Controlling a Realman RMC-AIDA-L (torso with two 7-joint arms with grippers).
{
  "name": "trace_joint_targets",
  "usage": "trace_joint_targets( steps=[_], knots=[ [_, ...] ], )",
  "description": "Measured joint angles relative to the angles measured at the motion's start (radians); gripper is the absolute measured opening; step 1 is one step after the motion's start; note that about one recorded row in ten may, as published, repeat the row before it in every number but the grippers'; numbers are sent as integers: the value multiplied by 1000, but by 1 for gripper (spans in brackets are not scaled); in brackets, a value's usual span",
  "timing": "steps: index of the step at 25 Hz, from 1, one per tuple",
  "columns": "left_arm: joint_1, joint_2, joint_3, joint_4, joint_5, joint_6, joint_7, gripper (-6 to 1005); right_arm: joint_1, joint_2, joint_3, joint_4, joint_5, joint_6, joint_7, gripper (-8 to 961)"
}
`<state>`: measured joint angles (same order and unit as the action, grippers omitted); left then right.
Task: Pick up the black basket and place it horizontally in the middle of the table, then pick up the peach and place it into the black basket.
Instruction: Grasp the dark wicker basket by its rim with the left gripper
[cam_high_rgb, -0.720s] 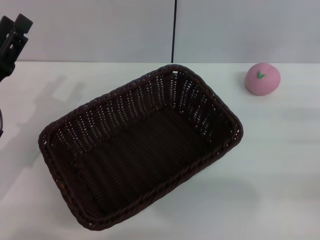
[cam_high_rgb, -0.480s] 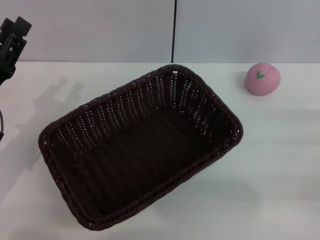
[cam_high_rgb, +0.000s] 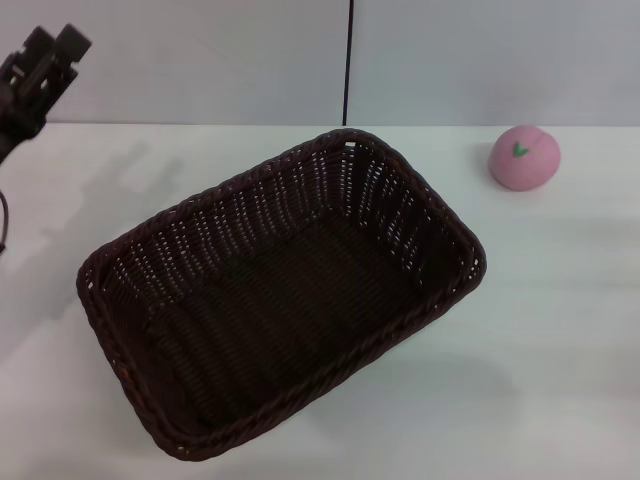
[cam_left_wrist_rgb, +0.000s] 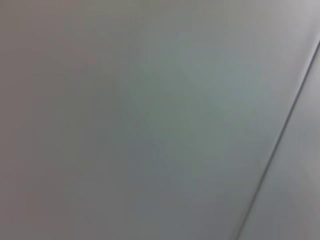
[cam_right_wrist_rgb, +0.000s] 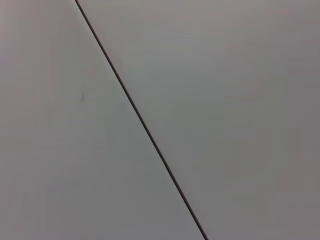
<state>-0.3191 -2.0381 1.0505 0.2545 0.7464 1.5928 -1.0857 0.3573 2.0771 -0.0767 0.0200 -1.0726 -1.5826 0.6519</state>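
The black basket (cam_high_rgb: 280, 300) lies empty on the white table (cam_high_rgb: 560, 330), turned at a slant, one corner toward the far wall and one toward the near left edge. Well clear of the basket, the pink peach (cam_high_rgb: 524, 157) rests at the far right of the table. My left gripper (cam_high_rgb: 57, 38) hangs in the air at the far left, above and behind the basket's left end, open and holding nothing. The right gripper is out of view. Both wrist views show only a grey wall.
A grey wall with a dark vertical seam (cam_high_rgb: 348, 60) stands behind the table. Bare tabletop lies to the right of the basket and in front of the peach.
My left gripper has shifted a little to the right and slightly up. The basket and the peach have not moved.
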Motion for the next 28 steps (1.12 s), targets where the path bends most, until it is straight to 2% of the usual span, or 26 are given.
trace_joint_targets(
  steps=[1, 2, 3, 4, 5, 6, 7, 9, 11, 12, 15, 16, 18, 19, 21, 22, 24, 25, 26, 28],
  knots=[
    [-4, 21, 34, 32, 7, -36, -49, 660, 0, 0, 0, 0, 0, 0, 0, 561],
    [-18, 65, 91, 97, 49, -84, -149, 693, 1, 0, 0, 0, 0, 0, 0, 561],
    [-22, 74, 99, 111, 62, -91, -171, 725, 1, 0, 0, 0, 0, 1, 0, 561],
    [-38, 102, 113, 156, 127, -104, -242, 723, 1, 0, 0, 0, 0, 2, 0, 561],
    [-38, 102, 113, 156, 127, -104, -242, 721, 2, 0, 0, 0, -1, 8, 0, 561],
    [-76, 153, 104, 273, 299, -116, -403, 718, 2, 0, 0, 0, -1, 8, 0, 561],
    [-76, 153, 104, 273, 299, -116, -403, 716, 2, 0, 0, 0, -1, 10, 0, 561],
    [-103, 170, 56, 387, 464, -110, -535, 714, 1, 0, 0, 0, -2, 13, 0, 561],
    [-103, 170, 56, 387, 464, -110, -535, 715, 0, 1, 0, 0, -4, 16, 0, 561],
    [-149, 174, -33, 596, 745, -66, -738, 715, -2, 1, 0, 0, -4, 17, 0, 561],
    [-192, 170, -74, 736, 941, -10, -855, 717, -8, 1, 0, 0, -4, 24, 1, 561],
    [-221, 162, -97, 816, 1053, 26, -922, 717, -8, 1, 0, 0, -4, 24, 1, 561],
    [-231, 157, -106, 848, 1097, 40, -946, 718, -10, 1, 0, 0, -4, 24, 1, 561],
    [-269, 141, -122, 936, 1227, 86, -1010, 718, -11, 1, 0, 0, -4, 24, 1, 561],
    [-278, 136, -123, 953, 1257, 98, -1023, 719, -12, 1, 0, 0, -4, 24, 1, 561],
    [-311, 106, -121, 1021, 1380, 132, -1069, 719, -13, 1, 0, 0, -4, 24, 1, 561],
    [-325, 84, -118, 1046, 1450, 138, -1083, 720, -14, 1, 0, 0, -4, 24, 1, 561],
    [-342, 52, -117, 1066, 1533, 142, -1092, 720, -14, 1, 1, 0, -4, 25, 2, 561],
    [-342, 52, -117, 1066, 1533, 142, -1092, 721, -14, 1, 1, 0, -4, 25, 2, 560],
    [-358, 28, -116, 1069, 1594, 145, -1093, 721, -14, 1, 2, 0, -4, 26, 2, 560]
  ],
)
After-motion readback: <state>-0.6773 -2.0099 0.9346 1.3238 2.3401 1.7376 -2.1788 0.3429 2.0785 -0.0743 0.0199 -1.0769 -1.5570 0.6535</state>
